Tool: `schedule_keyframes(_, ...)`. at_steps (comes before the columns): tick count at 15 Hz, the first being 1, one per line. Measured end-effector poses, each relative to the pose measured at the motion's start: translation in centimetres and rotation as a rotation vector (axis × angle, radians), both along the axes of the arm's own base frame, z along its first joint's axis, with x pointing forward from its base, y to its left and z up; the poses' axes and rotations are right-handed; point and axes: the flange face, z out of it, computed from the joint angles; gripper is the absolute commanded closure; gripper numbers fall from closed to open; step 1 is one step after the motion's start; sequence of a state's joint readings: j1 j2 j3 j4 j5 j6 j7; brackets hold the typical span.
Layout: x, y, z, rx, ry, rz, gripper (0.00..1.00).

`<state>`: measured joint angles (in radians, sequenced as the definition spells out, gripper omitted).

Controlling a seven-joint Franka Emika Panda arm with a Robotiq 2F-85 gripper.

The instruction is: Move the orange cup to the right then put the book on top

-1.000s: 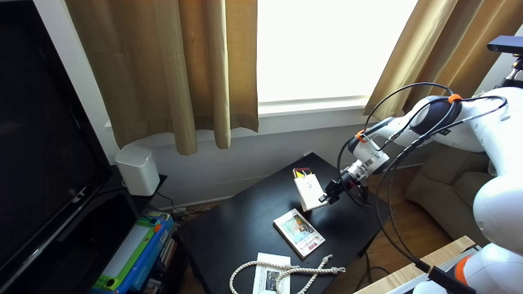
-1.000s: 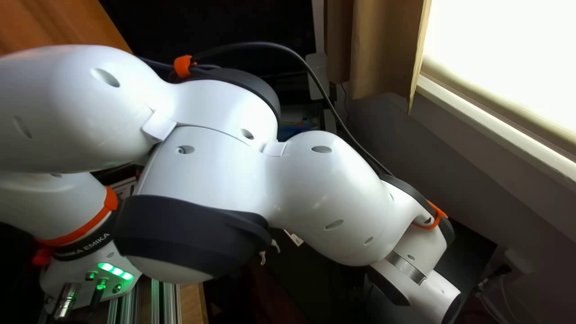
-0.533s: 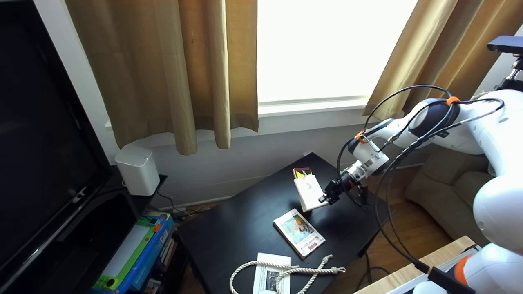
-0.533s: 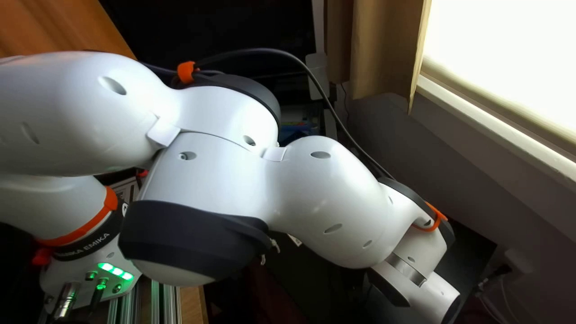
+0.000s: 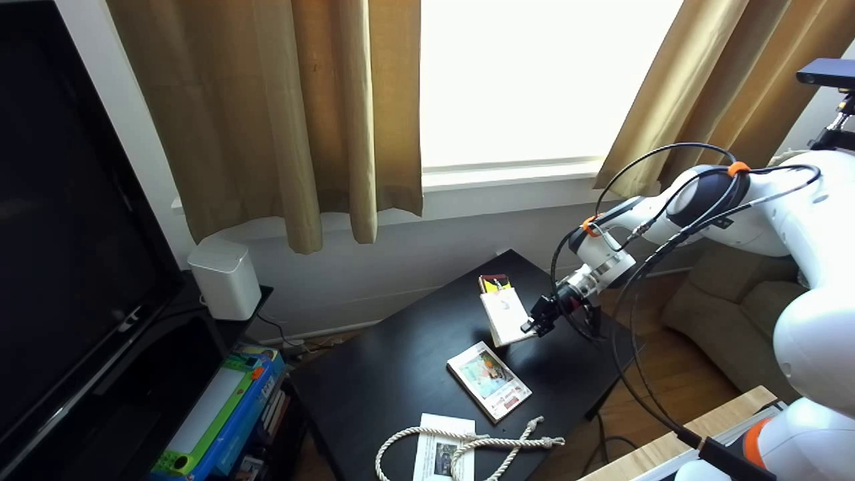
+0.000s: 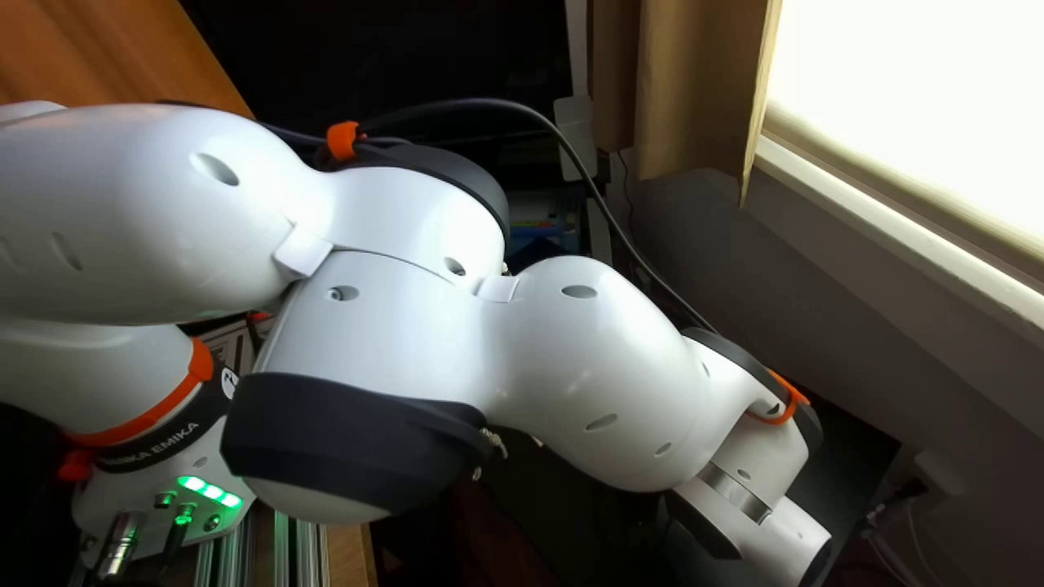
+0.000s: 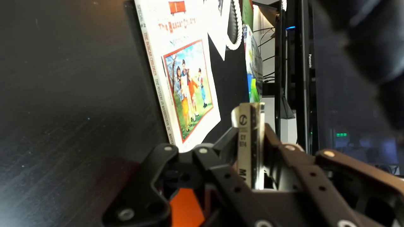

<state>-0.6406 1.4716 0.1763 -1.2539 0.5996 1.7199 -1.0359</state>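
My gripper [image 5: 530, 325] is shut on the book [image 5: 506, 314], a thin pale one with a small dark mark. It holds the book by one end above the dark table. In the wrist view the book's lettered spine [image 7: 244, 142] stands between the fingers [image 7: 252, 127]. A yellow and dark red patch [image 5: 495, 283] shows past the book's far end; I cannot tell whether it belongs to it. A bright orange patch [image 7: 186, 208] shows through the gripper's linkage, perhaps the orange cup; its shape is hidden. The cup does not show in either exterior view.
A white picture-covered book [image 5: 489, 379] lies on the table [image 5: 394, 361] near the held book. A sheet [image 5: 444, 424] with a white rope [image 5: 494, 441] over it lies at the near edge. The robot's arm [image 6: 571, 367] blocks much of an exterior view.
The arm's upper links and elbow have sunk slightly. The gripper and the held book stay in almost the same place.
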Motion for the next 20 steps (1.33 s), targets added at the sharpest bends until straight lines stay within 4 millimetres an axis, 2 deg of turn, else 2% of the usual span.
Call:
schedule_keyframes(2, -0.08, 0.01, -0.11, 0.001, 0.003, -0.001, 0.76)
schedule_keyframes(5, -0.17, -0.03, -0.18, 0.0, 0.009, -0.004, 0.71)
schedule_keyframes(7, -0.33, -0.19, -0.29, -0.003, 0.019, -0.008, 0.57)
schedule_keyframes(8, -0.42, -0.29, -0.35, -0.005, 0.023, -0.01, 0.58)
schedule_keyframes(10, -0.58, -0.49, -0.43, -0.008, 0.032, -0.015, 0.39)
schedule_keyframes(12, -0.68, -0.63, -0.48, -0.012, 0.04, -0.018, 0.14)
schedule_keyframes(14, -0.74, -0.72, -0.51, -0.014, 0.045, -0.02, 0.01)
schedule_keyframes(20, -0.94, -0.99, -0.6, -0.022, 0.061, -0.025, 0.0)
